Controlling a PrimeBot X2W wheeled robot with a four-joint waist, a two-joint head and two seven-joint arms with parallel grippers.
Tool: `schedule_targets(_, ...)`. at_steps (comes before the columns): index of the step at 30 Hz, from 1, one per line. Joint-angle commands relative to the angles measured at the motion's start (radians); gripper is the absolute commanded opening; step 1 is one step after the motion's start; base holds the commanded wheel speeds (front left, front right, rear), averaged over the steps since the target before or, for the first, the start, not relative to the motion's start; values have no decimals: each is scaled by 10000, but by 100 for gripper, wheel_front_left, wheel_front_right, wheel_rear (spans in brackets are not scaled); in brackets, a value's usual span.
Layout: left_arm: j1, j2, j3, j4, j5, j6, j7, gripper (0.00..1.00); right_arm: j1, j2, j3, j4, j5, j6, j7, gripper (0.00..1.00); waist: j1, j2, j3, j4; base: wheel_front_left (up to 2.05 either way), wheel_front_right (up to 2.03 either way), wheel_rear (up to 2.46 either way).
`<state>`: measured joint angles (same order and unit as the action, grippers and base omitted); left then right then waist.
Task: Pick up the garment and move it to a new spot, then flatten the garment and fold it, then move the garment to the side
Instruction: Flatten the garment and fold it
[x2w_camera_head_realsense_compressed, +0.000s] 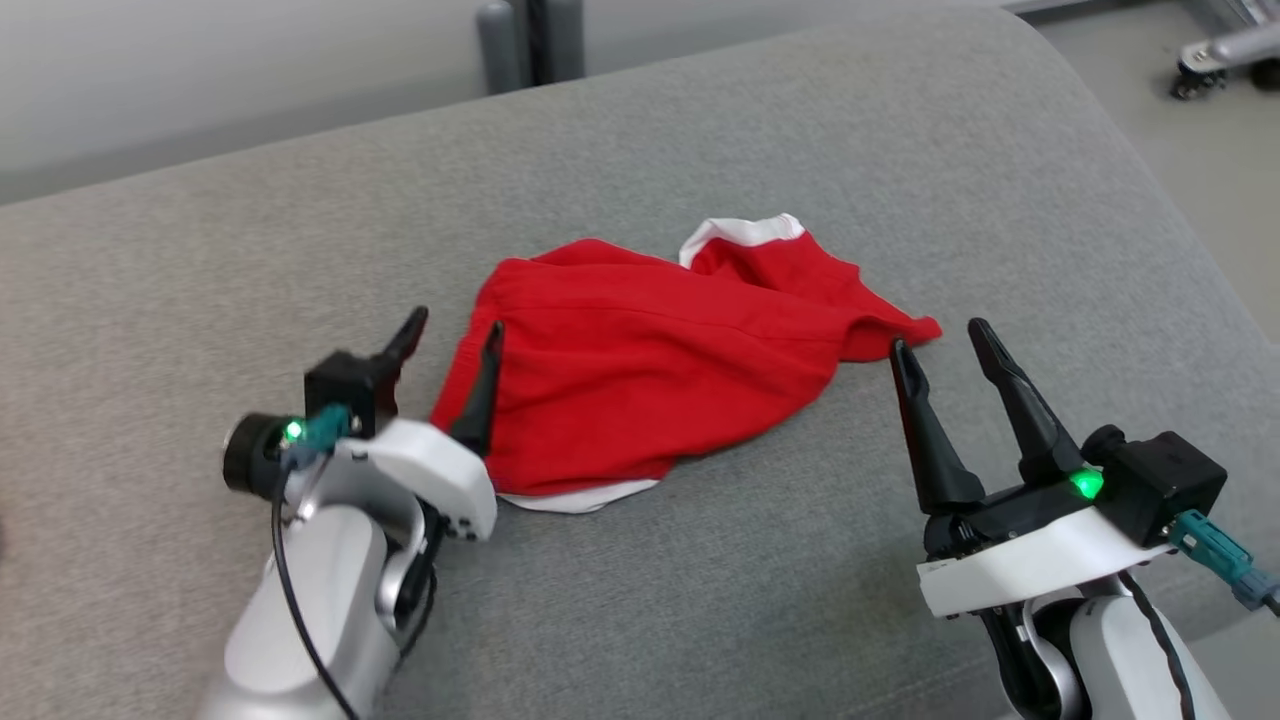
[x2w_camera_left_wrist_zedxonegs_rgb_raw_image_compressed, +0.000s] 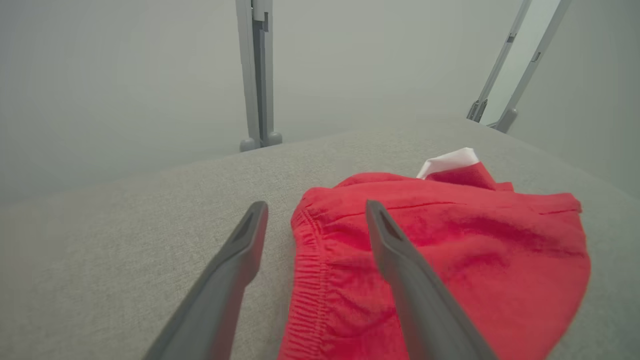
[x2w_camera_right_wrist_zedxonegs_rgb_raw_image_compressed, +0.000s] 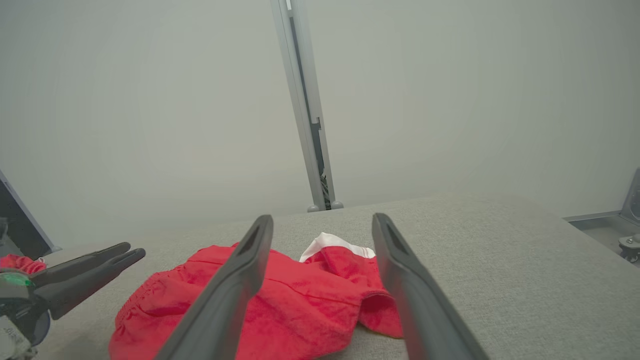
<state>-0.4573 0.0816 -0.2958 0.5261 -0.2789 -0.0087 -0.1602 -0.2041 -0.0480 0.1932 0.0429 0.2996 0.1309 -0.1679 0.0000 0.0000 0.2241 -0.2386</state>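
The red garment lies crumpled mid-cushion, white trim mostly tucked under. The left gripper, wide open and empty, hides its left edge with 1 finger. The right gripper, equally spread and empty, sits beside its right corner.

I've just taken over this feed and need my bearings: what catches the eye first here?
A red garment with white trim lies crumpled in the middle of a grey cushion. The left gripper, open, straddles its left edge, and the right gripper, open, sits by its right corner; neither holds it.
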Motion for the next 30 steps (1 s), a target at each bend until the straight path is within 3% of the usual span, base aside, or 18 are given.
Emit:
schedule_targets(1,-276,77,11,116,49,-3,98,100,-87,-46,20,-74,11,-3,-69,100,0,0,323,-339,0,0,0)
schedule_targets(10,-2208,229,150,2210,-420,-160,2494,100,-238,-46,418,-165,-64,-3,-354,100,0,0,855,-826,0,0,0)
schedule_targets(14,-2455,204,61,2640,-545,-302,3009,100,-238,-47,451,-69,-68,-3,-475,100,0,0,903,-851,0,0,0)
schedule_targets(15,-2465,188,32,2733,-601,-377,3125,92,-241,-46,456,-42,-80,-3,-494,100,0,0,896,-847,0,0,0)
schedule_targets(16,-2481,172,-4,2789,-633,-467,3212,55,-252,-46,461,-13,-87,-3,-521,100,0,0,884,-839,0,0,0)
schedule_targets(17,-2492,154,-18,2811,-707,-549,3260,0,-269,-46,462,10,-83,-3,-543,100,0,0,870,-825,0,0,0)
schedule_targets(23,-2618,77,98,2503,-1128,-808,2693,0,-334,-45,357,118,-157,-3,-627,100,0,0,713,-621,0,0,0)
schedule_targets(26,-2822,182,448,2125,-1187,-488,1664,0,-327,-47,315,149,-228,-3,-641,100,0,0,597,-480,0,0,0)
schedule_targets(29,-3052,319,1006,1574,-1134,103,-21,0,-330,-48,220,156,-259,-3,-692,100,0,0,409,-259,0,0,0)
schedule_targets(30,-3052,319,1006,1574,-1134,103,-21,0,-330,-48,220,156,-259,-3,-692,100,0,0,409,-259,0,0,0)
